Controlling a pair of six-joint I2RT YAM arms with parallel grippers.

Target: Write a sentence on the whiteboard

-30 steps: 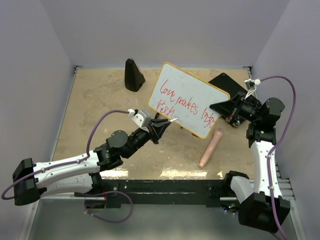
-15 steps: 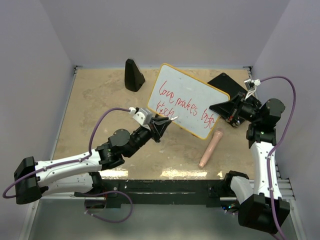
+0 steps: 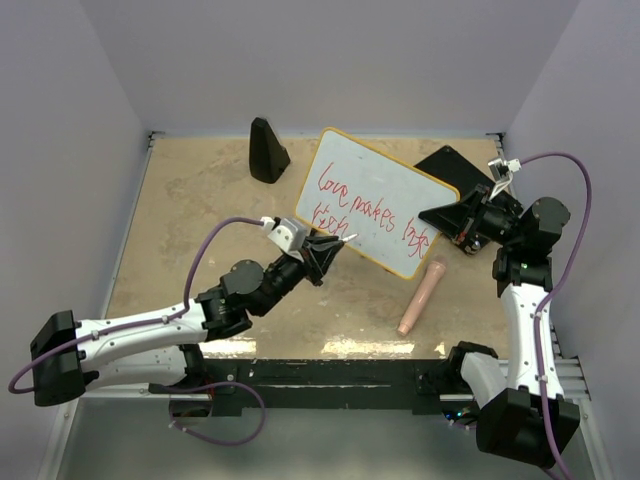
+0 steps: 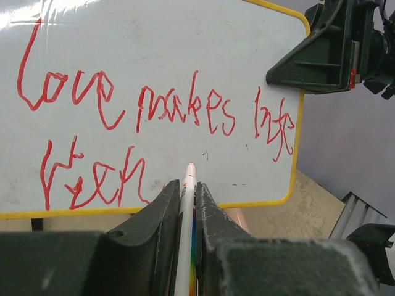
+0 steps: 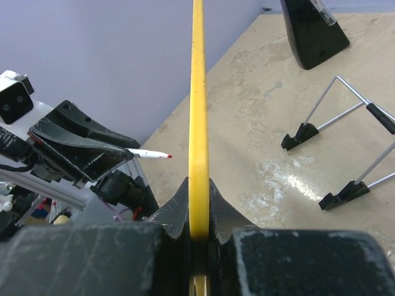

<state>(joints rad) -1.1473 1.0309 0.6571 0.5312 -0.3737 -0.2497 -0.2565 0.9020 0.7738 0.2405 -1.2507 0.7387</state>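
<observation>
Barely shifted, left gripper pinches marker tip-first toward whiteboard, whose right edge right gripper clamps.

On the left wrist camera the whiteboard runs off the top and left edges, and the marker disappears down between the fingers of the left end effector. From overhead the end of the sentence is hard to read

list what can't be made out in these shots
- Top external: the end of the sentence is hard to read.
- Right wrist: the whiteboard is edge-on, so the sentence is hidden.
- Left wrist: most of the marker is buried between the left gripper fingers, and the frame cuts off the whiteboard's left side.
</observation>
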